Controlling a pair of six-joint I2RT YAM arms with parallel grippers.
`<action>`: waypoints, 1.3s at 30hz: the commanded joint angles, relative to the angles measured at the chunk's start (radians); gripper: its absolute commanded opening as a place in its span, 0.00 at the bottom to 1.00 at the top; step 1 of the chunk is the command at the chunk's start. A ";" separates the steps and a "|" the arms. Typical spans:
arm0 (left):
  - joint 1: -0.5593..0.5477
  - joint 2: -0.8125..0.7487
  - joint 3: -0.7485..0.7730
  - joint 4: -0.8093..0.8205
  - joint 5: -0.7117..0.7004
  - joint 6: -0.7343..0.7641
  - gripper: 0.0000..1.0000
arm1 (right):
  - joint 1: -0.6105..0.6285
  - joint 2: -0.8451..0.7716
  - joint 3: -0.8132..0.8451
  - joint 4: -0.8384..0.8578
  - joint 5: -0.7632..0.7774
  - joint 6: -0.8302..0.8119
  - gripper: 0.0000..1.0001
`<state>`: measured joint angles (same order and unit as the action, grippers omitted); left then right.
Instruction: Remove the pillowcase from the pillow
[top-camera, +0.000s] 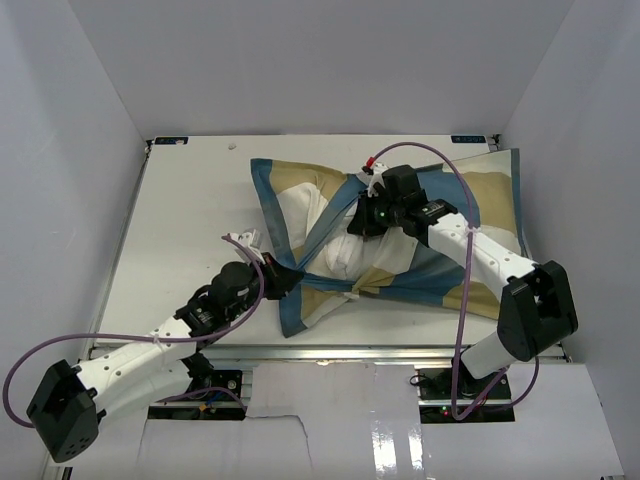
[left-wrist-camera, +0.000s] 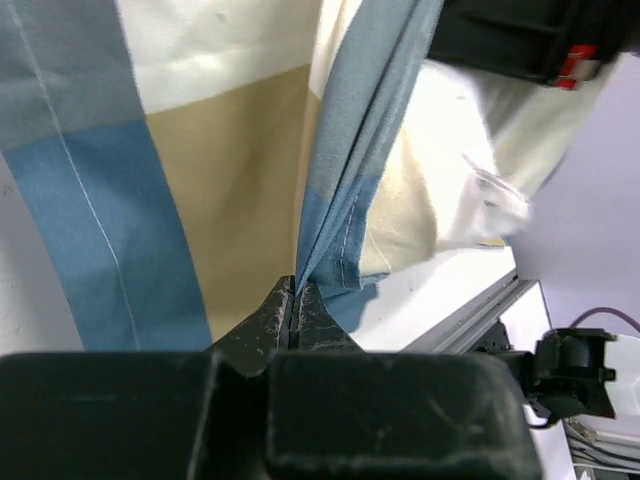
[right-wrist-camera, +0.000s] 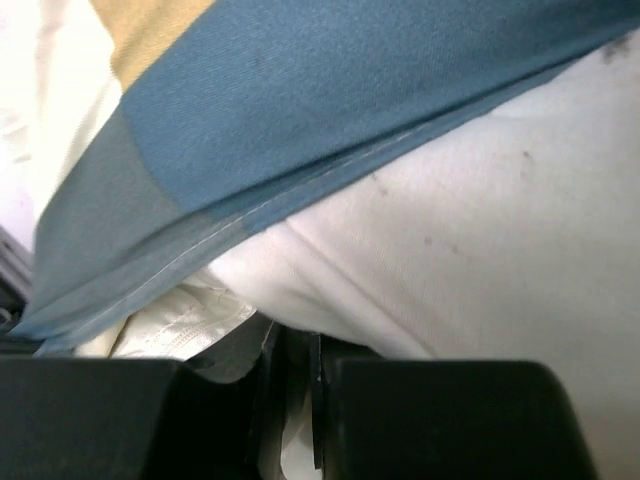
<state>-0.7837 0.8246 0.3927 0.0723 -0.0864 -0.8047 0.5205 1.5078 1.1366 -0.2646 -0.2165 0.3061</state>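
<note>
1. White worktop (top-camera: 190, 210), flat and rectangular. A metal rail (top-camera: 330, 352) runs along its near edge, with both arm bases mounted just nearer than that. A purple cable (top-camera: 120, 340) loops beside the left arm, and a second follows the right arm.

2. Enclosure of plain pale panels: left wall (top-camera: 60, 150), right wall (top-camera: 585, 150), far wall (top-camera: 320, 60). All three stand upright at the worktop's edges.

3. The left pincer (top-camera: 283, 277) sits near, left of centre, and is clenched. In its wrist view the two dark fingertips (left-wrist-camera: 312, 312) meet with no visible gap on a folded blue hem of the pillowcase (top-camera: 300, 185), at the cover's left end. The cloth is drawn straight away from the tips.

4. The pillowcase has blocks of blue, tan and cream. It covers the centre and right of the worktop out to the far edge, gathered in the middle and flatter at the far right.

5. The pillow (top-camera: 345, 250) is plain white and shows through the gathered middle of the cover. The rest is hidden inside it.

6. The right pincer (top-camera: 368, 215) is farther off, over the middle of the bundle, and is clamped on a pinch of the white pillow. Its wrist view shows the fingers almost together with white cloth between them. The cover's blue hem lies across the pillow just beyond.
</note>
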 joint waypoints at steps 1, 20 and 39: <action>0.003 0.034 -0.092 -0.229 -0.053 -0.005 0.00 | -0.160 -0.058 0.120 0.087 0.295 -0.111 0.08; 0.003 0.363 -0.003 0.083 0.022 0.002 0.00 | 0.116 -0.306 -0.067 -0.099 0.035 -0.266 0.64; -0.002 0.225 -0.084 0.169 0.057 -0.076 0.00 | 0.650 -0.260 -0.365 0.358 0.571 -0.332 0.97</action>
<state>-0.7830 1.0897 0.3344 0.2638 -0.0399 -0.8635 1.1690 1.1988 0.7879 -0.0914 0.2352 0.0208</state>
